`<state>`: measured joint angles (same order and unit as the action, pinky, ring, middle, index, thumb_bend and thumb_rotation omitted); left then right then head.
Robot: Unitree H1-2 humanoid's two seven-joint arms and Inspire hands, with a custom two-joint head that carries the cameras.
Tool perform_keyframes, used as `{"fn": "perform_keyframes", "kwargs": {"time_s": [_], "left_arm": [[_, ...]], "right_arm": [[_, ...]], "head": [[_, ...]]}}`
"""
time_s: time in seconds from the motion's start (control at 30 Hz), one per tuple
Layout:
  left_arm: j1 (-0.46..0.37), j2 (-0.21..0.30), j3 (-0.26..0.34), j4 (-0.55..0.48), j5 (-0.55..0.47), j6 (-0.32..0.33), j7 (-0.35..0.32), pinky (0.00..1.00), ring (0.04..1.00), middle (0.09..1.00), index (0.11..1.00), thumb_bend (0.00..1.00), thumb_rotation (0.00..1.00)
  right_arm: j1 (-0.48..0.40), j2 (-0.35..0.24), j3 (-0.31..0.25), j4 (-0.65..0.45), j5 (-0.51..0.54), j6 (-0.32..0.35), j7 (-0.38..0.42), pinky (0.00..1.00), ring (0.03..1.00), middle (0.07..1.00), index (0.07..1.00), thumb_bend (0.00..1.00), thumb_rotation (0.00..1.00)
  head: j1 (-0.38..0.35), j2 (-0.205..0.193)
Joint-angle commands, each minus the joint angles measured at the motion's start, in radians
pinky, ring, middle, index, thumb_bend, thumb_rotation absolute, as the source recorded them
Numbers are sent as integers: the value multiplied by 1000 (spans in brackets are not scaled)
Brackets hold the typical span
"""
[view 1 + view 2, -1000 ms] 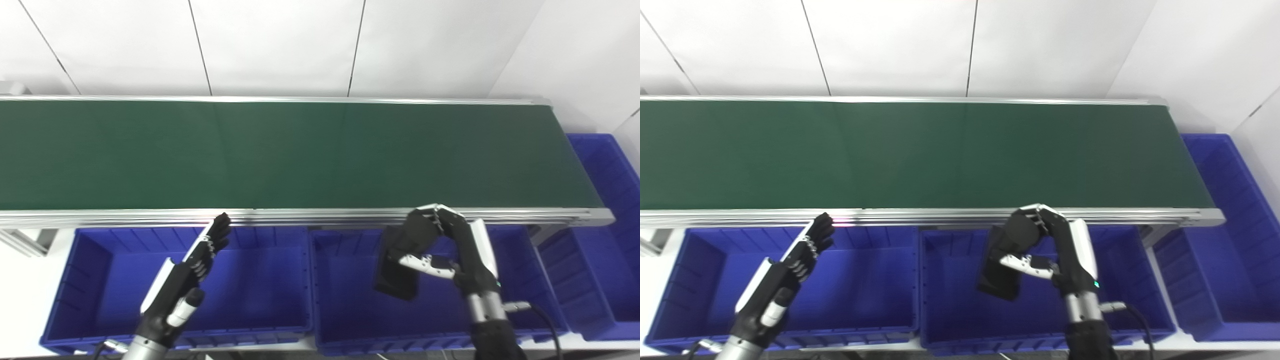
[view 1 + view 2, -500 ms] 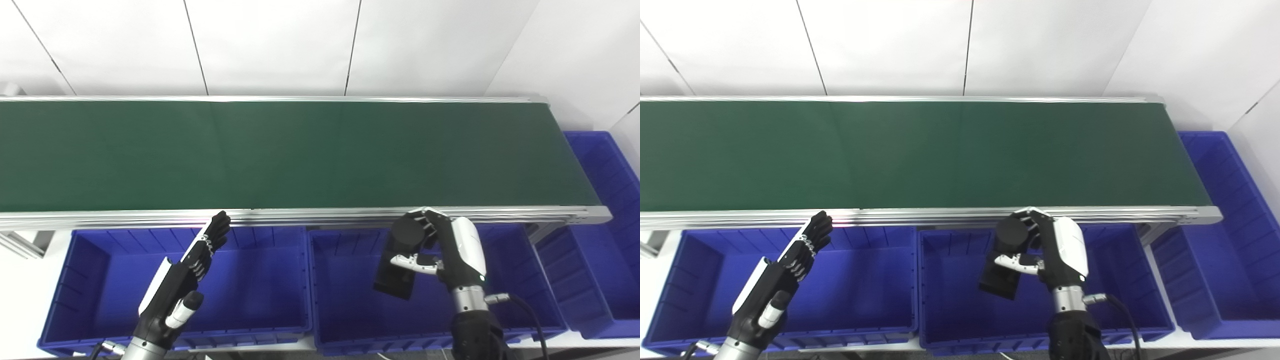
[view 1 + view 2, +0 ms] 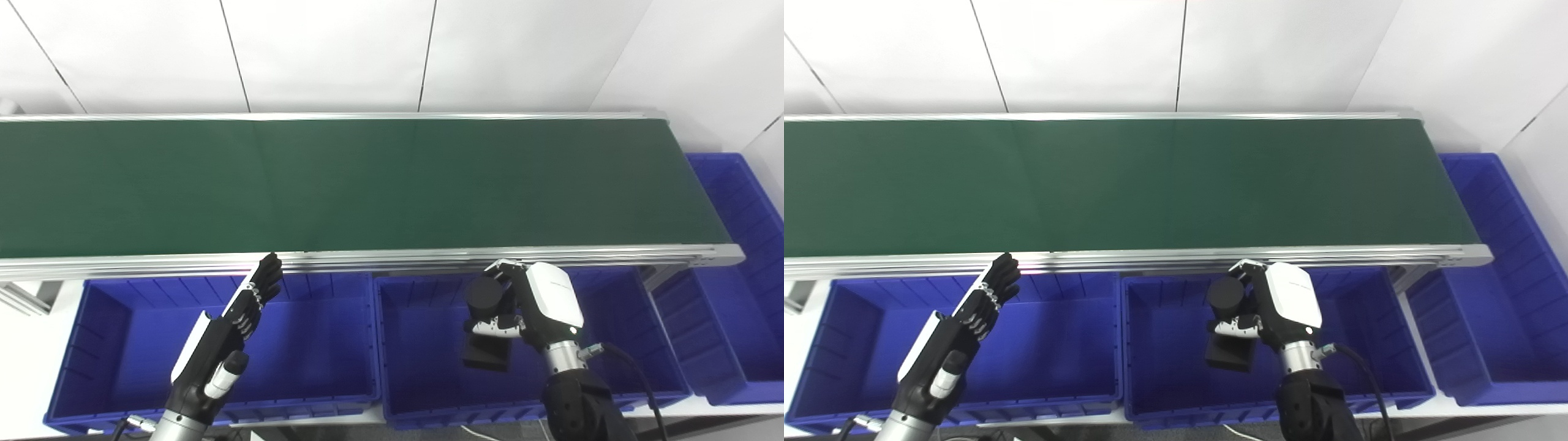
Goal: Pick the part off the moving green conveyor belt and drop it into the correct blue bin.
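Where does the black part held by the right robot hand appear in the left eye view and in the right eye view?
Left eye view: the black part is right of centre, low, over the middle blue bin, held by the right robot hand.
Right eye view: the black part sits nearer the centre, low.
Shared landmark: the green conveyor belt, just above it.

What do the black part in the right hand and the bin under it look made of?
Black part: probably matte plastic or rubber, uniformly dark with no shine, held in the right hand. Middle bin: likely moulded plastic, saturated blue with ribbed walls and a slight sheen.
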<state>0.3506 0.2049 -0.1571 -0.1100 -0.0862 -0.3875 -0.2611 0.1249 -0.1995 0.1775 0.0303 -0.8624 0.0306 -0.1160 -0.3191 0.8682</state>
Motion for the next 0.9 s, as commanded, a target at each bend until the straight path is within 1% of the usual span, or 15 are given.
{"fn": "perform_keyframes", "kwargs": {"time_s": [0.0, 0.07, 0.1, 0.13, 0.17, 0.23, 0.27, 0.3, 0.33, 0.4, 0.6, 0.7, 0.87], "left_arm": [[4, 1, 2, -33, 2, -18, 0, 963, 980, 987, 979, 854, 936], [5, 1, 4, -33, 1, -16, -1, 959, 979, 986, 979, 850, 937], [4, 2, 4, -33, -2, -15, -3, 964, 981, 986, 978, 849, 939], [3, 3, 4, -32, -6, -13, -5, 964, 981, 986, 978, 849, 939], [3, 3, 4, -31, -10, -12, -7, 967, 983, 987, 977, 852, 936], [3, 2, 5, -31, -13, -12, -7, 968, 984, 987, 976, 854, 933], [3, 2, 5, -31, -13, -12, -7, 966, 983, 986, 977, 856, 929], [3, 2, 5, -31, -11, -13, -7, 966, 982, 986, 977, 857, 927], [4, 2, 6, -31, -10, -13, -6, 963, 982, 986, 978, 858, 928], [3, 4, 5, -30, -8, -15, -8, 965, 983, 987, 981, 856, 928], [6, 5, 5, -32, -10, -9, -9, 970, 984, 986, 979, 863, 926], [8, 5, 2, -39, -12, 1, -11, 975, 988, 988, 983, 871, 922], [10, 0, 1, -44, -11, -1, -8, 974, 987, 985, 978, 871, 913]], "right_arm": [[-24, -15, 8, -36, -11, 30, 14, 294, 371, 447, 547, 511, 0], [-24, -19, 14, -44, -10, 45, 34, 323, 381, 467, 547, 512, 0], [-24, -21, 16, -48, -10, 52, 45, 369, 437, 490, 519, 520, 1], [-23, -24, 20, -52, -15, 60, 54, 375, 451, 491, 514, 522, 1], [-23, -27, 25, -56, -22, 69, 61, 424, 514, 565, 504, 523, 71], [-23, -36, 35, -62, -36, 79, 73, 491, 589, 641, 496, 524, 132], [-23, -40, 39, -65, -41, 81, 79, 588, 656, 680, 593, 773, 223], [-22, -46, 44, -71, -52, 89, 92, 620, 678, 694, 626, 858, 254], [-22, -50, 47, -75, -60, 95, 102, 709, 720, 719, 669, 920, 317], [-21, -55, 52, -83, -70, 104, 115, 781, 752, 742, 702, 964, 383], [-20, -70, 65, -91, -82, 109, 122, 809, 769, 752, 722, 980, 469], [-20, -75, 68, -95, -81, 113, 129, 810, 767, 748, 723, 977, 489], [-15, -83, 71, -109, -79, 112, 134, 805, 760, 740, 721, 976, 510]], "head": [[2, -1], [1, -2], [1, -3], [1, -3], [1, -4], [2, -4], [2, -4], [3, -3], [3, -3], [4, -3], [6, -4], [6, -4], [19, 3]]}}
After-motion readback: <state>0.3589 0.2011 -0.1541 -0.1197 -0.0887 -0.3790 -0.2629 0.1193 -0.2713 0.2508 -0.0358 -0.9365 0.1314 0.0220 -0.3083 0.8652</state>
